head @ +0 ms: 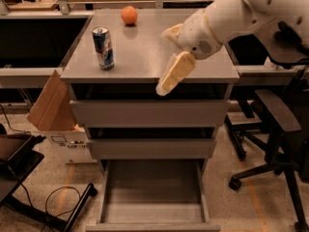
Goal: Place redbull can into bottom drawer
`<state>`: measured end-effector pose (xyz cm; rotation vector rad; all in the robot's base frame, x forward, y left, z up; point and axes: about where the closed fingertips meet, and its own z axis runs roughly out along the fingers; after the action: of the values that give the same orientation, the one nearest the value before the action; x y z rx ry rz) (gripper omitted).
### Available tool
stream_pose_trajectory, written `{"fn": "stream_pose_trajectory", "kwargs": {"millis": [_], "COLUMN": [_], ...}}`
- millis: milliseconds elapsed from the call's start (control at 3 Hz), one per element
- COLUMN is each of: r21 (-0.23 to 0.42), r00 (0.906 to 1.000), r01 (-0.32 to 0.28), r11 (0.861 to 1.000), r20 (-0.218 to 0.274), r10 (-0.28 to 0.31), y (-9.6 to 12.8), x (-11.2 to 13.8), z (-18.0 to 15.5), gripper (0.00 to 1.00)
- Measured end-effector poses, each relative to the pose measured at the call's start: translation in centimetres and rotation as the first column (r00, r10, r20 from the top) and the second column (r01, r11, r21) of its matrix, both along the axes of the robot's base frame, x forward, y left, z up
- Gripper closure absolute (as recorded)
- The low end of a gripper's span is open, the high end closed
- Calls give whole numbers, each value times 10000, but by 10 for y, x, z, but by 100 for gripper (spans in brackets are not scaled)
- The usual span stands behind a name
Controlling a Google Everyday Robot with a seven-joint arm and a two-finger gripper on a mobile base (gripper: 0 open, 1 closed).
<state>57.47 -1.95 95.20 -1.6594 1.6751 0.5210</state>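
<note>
The redbull can [103,48] stands upright on the left part of the grey cabinet's top [140,57]. The bottom drawer [152,190] is pulled open below, and its grey inside holds nothing. My gripper [164,85] hangs from the white arm over the top's front edge, right of centre. It is well to the right of the can, holds nothing and touches nothing. The two shallower drawers above are closed.
An orange [129,15] lies at the back of the cabinet top. A cardboard box [48,105] leans against the cabinet's left side. A black office chair [275,124] stands to the right. A black stand [19,163] and a cable lie on the floor at left.
</note>
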Motion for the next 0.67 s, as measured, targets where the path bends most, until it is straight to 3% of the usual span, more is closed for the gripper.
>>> {"fn": "stream_pose_trajectory", "kwargs": {"millis": [333, 667], "r21": [162, 894], "r00": [9992, 9974], "r01": [-385, -722], "r11": [9991, 9934], "r20": [-49, 104], "r10": [386, 715], "y": [16, 52], "x": [7, 41], "z": [-11, -26], "gripper": [0, 0]}}
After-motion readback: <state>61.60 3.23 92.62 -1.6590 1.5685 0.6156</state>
